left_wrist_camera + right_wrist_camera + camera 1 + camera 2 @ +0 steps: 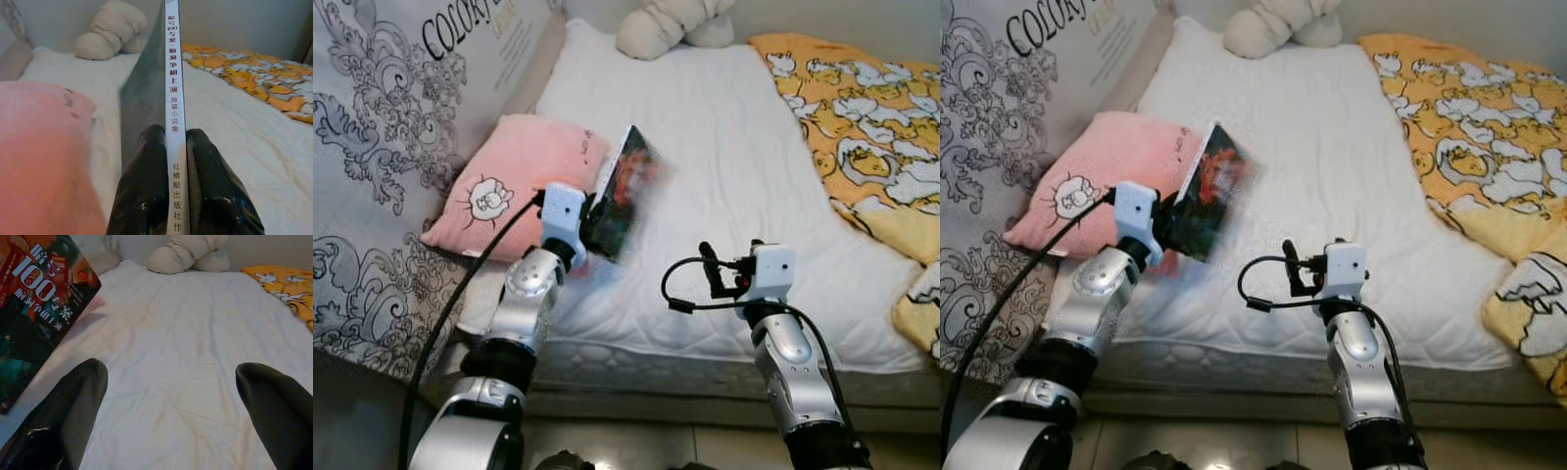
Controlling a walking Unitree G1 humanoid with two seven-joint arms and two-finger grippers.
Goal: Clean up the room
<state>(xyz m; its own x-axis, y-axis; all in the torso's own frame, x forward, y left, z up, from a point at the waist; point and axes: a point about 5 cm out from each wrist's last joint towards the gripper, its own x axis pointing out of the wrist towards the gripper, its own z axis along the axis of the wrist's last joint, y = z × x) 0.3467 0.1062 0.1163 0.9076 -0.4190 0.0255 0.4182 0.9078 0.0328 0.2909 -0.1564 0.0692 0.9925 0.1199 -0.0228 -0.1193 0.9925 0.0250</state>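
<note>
Left eye view: the left gripper (597,223) holds a book (625,191) tilted up above the white mattress (734,176), right beside the pink pillow (514,181). Right gripper (712,272) hovers over the mattress's near edge; yellow blanket (862,117) off to the right. Left wrist view: both black fingers (146,196) are pinched tight on the book's white spine (174,98). Right wrist view: fingers (63,416) spread wide, nothing between them, book cover (34,308) off to one side, plush toy (186,254) at the far end.

Open white mattress (724,166) is lying ahead, with a pink pillow (514,181) crowding the left and a yellow blanket (862,127) bordering the right.
</note>
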